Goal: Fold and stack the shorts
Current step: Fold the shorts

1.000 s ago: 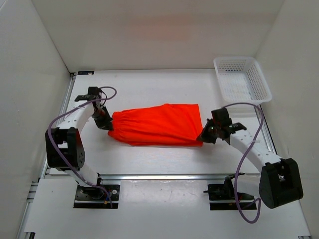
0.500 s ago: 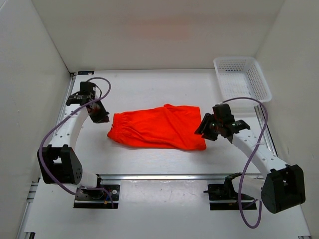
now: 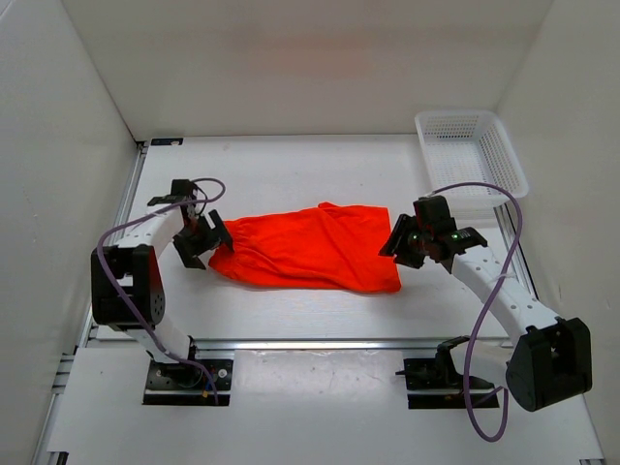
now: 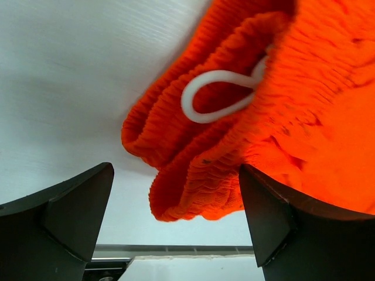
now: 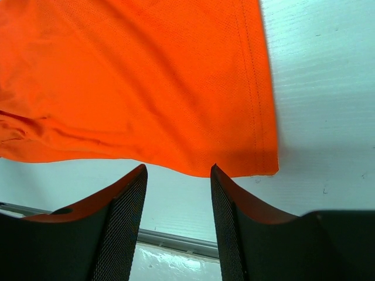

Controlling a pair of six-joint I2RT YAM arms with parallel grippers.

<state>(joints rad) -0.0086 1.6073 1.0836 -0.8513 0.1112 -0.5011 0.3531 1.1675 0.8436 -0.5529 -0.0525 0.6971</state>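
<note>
The orange-red shorts (image 3: 310, 247) lie folded flat across the middle of the table, waistband to the left. My left gripper (image 3: 205, 242) stands wide open at the waistband end. In the left wrist view the gathered waistband (image 4: 193, 170) and its white drawstring loop (image 4: 220, 96) sit just past the left gripper (image 4: 176, 219), lying loose, not pinched. My right gripper (image 3: 399, 248) is open at the leg-hem end. In the right wrist view the hem edge (image 5: 234, 167) lies just beyond the right gripper (image 5: 179, 225), with only bare table between the fingers.
A white mesh basket (image 3: 471, 155) stands at the back right corner. White walls enclose the table on three sides. A metal rail (image 3: 320, 342) runs along the near edge between the arm bases.
Both grippers have opened and let go of the shorts, which now lie loose on the table. The left gripper swung out to the back left, then returned to the waistband.
</note>
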